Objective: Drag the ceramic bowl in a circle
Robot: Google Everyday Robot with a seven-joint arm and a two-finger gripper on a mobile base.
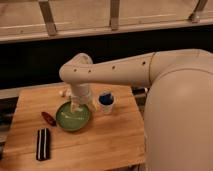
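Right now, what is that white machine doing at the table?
A robot arm reaches over the wooden table. Its gripper hovers above the green ceramic bowl, which it must drag in a circle. A blue-topped white cup stands right of the bowl; a red item and a black striped one lie to its left.

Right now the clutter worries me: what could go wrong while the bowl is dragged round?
The hand is raised above the bowl.
1. The cup stands close on the bowl's right, so a wide circle might tip it.
2. The red object lies just left of the bowl and could get pushed along.
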